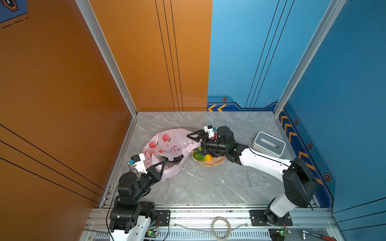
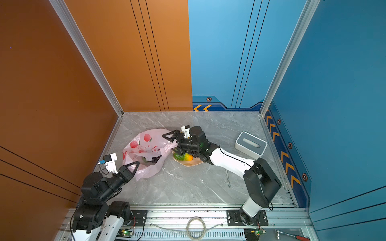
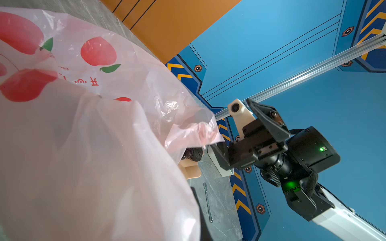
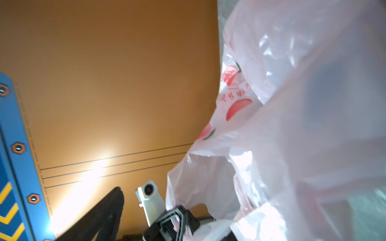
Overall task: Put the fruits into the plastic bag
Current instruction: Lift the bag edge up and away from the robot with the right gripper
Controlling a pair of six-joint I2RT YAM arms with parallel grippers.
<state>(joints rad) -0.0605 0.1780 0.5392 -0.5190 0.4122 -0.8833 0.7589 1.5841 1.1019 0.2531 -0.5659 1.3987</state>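
At the centre of the grey bench (image 1: 208, 187), slightly left, lies the pale-pink plastic bag (image 1: 167, 144), its mouth facing the lower edge of the frame. The left claw (image 1: 163, 164), jaws together, is clamped on the bag's near rim, holding it raised. The right claw (image 1: 195, 140), jaws wide apart and empty, sits at the bag's right edge. 1 dark grape bunch (image 1: 176, 159) shows inside the mouth. Just right of the bag, a peach bowl (image 1: 217, 162) holds a green-orange oblong fruit (image 1: 201, 157) and more fruit partly hidden under the right arm. The step in hand looks like opening the bag's mouth: the right claw must close on the bag's right rim.
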